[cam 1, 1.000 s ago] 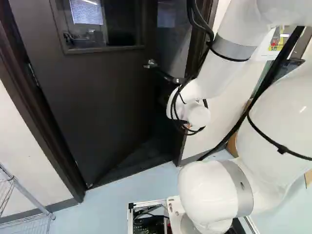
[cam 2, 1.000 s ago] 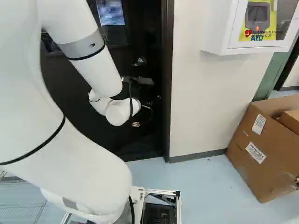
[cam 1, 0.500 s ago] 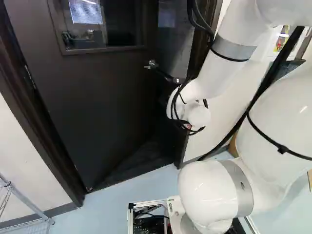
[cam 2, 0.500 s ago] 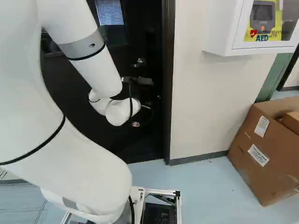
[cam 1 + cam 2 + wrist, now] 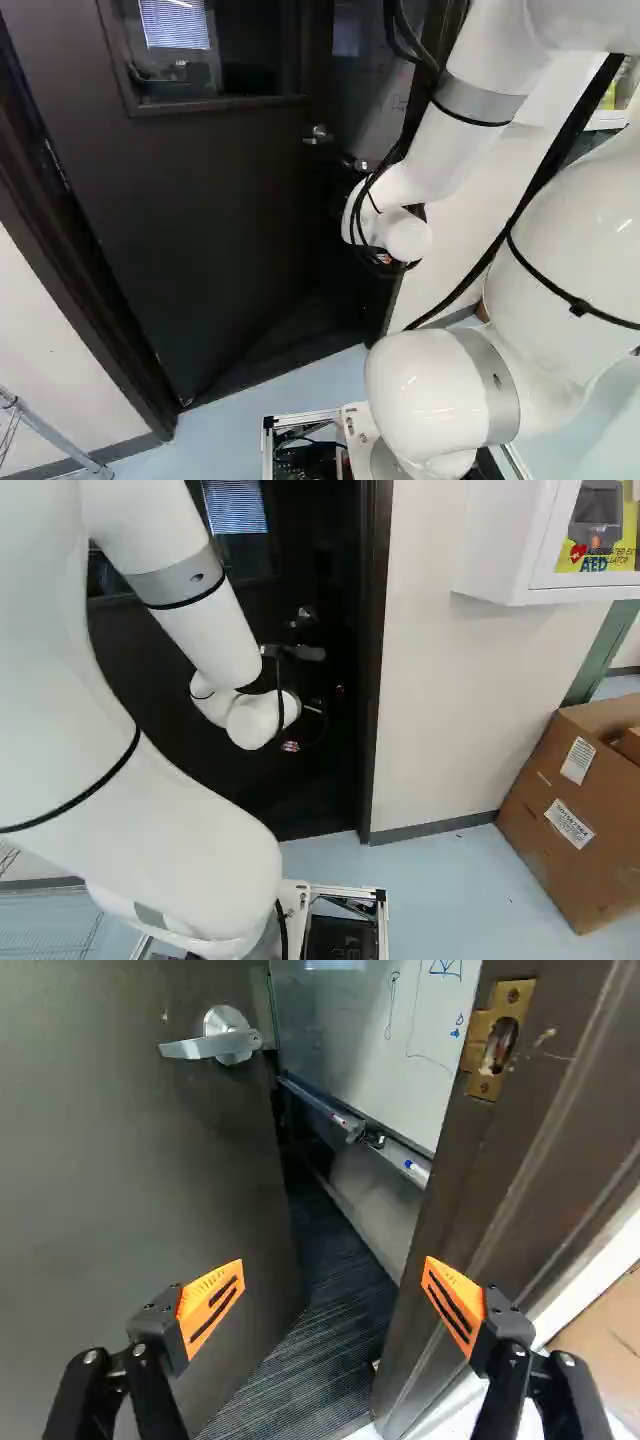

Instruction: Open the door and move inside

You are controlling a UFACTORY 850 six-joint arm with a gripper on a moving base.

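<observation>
The dark door (image 5: 200, 220) stands ajar ahead of the arm (image 5: 210, 610), swung away from its frame (image 5: 450, 1220) on the handle side. The arm reaches toward the doorway, and its hand (image 5: 340, 203) points at the opening. In the wrist view the hand (image 5: 330, 1305) is spread wide and grips nothing; one orange pad (image 5: 212, 1308) is seen against the door's face, the other against the frame, and the gap shows between them. The lever handle (image 5: 215, 1045) sits near the door's free edge, ahead of the hand and well apart from its fingers. Across the gap, a brass strike plate (image 5: 488, 1060) is set into the frame. Through the opening lie dark, ribbed flooring (image 5: 325, 1330) and a whiteboard (image 5: 400, 1040) with drawn lines, markers resting on its ledge (image 5: 390, 1147). The door's upper part has a window (image 5: 230, 55). At the right of the right base view, a white wall cabinet (image 5: 500, 540) hangs above a cardboard box (image 5: 560, 825) on the pale blue floor (image 5: 430, 890). Part of a wire rack (image 5: 50, 437) shows at the lower left of the left base view.
</observation>
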